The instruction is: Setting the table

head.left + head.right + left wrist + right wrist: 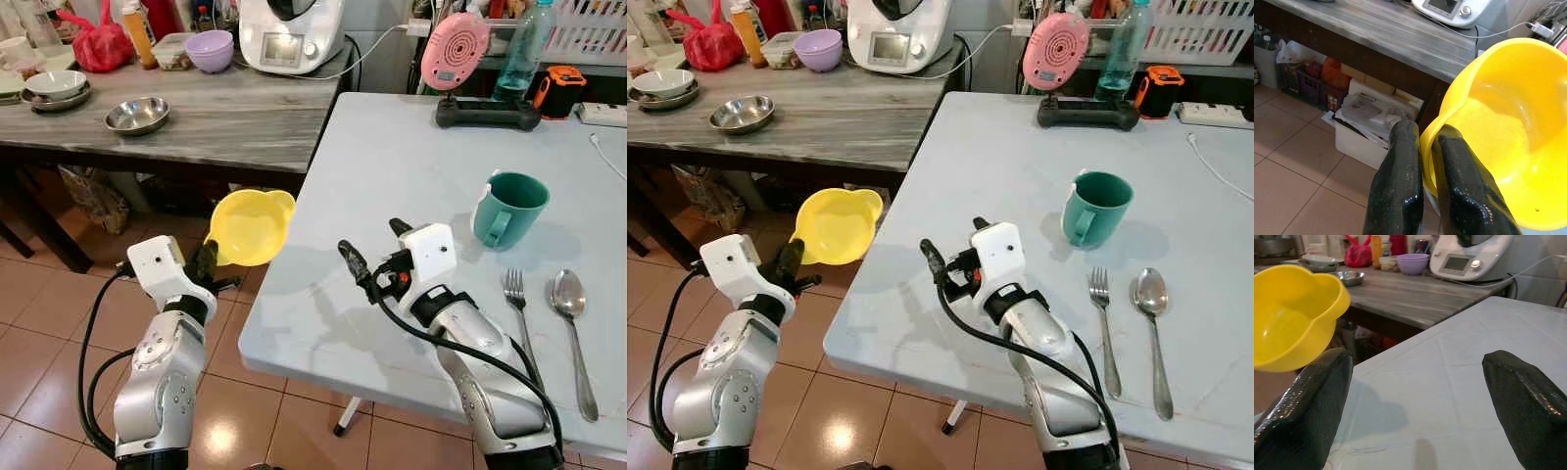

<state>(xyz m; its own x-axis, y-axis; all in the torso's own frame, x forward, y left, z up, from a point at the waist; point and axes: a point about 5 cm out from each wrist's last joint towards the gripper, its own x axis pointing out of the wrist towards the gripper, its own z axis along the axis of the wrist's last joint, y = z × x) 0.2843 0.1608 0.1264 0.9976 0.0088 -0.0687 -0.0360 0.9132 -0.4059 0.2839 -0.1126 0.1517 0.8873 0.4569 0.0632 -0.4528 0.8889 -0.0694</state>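
Note:
My left gripper (208,257) is shut on the rim of a yellow bowl (251,226), holding it tilted in the air just off the left edge of the white table (392,166). In the left wrist view both black fingers (1400,181) pinch the bowl's rim (1437,129). My right gripper (374,250) hovers open over the table's near left part, with nothing between its fingers (1312,406). A green mug (507,209) stands on the table to the right, with a fork (519,313) and a spoon (571,323) lying in front of it.
A grey wooden counter (216,117) at the left carries a steel bowl (136,116), stacked dishes (56,88), a purple bowl (210,49) and a white appliance (291,34). A pink gadget on a black stand (460,59) and a bottle (519,49) stand at the table's far edge.

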